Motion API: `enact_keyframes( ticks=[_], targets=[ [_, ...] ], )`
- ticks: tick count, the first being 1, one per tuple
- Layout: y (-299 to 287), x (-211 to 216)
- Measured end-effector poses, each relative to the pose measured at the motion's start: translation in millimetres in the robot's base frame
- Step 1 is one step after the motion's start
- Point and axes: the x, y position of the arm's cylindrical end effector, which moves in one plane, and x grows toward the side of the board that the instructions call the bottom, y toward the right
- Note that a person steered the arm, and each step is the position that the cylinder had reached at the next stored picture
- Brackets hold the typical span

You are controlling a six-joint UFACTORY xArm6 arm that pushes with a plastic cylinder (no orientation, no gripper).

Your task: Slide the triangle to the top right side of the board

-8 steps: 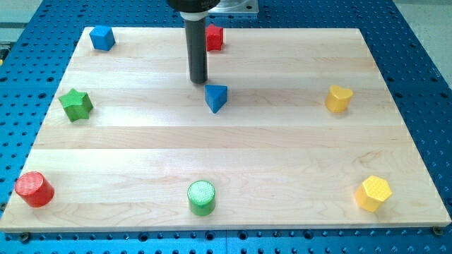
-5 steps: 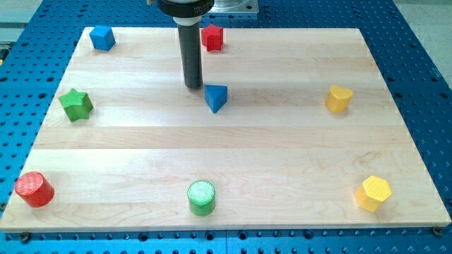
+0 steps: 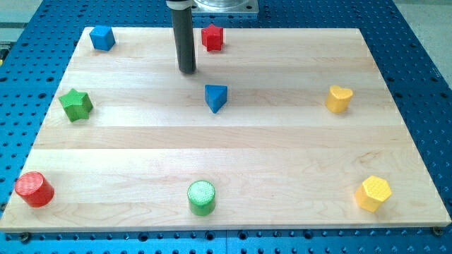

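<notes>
The blue triangle [image 3: 216, 97] lies a little above the middle of the wooden board [image 3: 226, 148]. My tip [image 3: 186, 71] stands up and to the left of the triangle, apart from it by a clear gap. The dark rod rises from the tip to the view's top edge.
A red block [image 3: 212, 37] and a blue block [image 3: 102, 37] lie near the top edge. A green star [image 3: 76, 104] is at the left, a red cylinder [image 3: 34, 189] at bottom left, a green cylinder [image 3: 202, 197] at the bottom, a yellow block [image 3: 339, 99] at the right, a yellow hexagon [image 3: 372, 193] at bottom right.
My tip has moved up and to the left, away from the blue triangle. The triangle and the other blocks have not moved.
</notes>
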Motion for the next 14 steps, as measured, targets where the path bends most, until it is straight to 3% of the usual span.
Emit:
enact_keyframes(
  ticks=[1,9,11,12,14],
  targets=[
    [0,79],
    [17,84],
    [82,79],
    [153,66],
    [158,128]
  ],
)
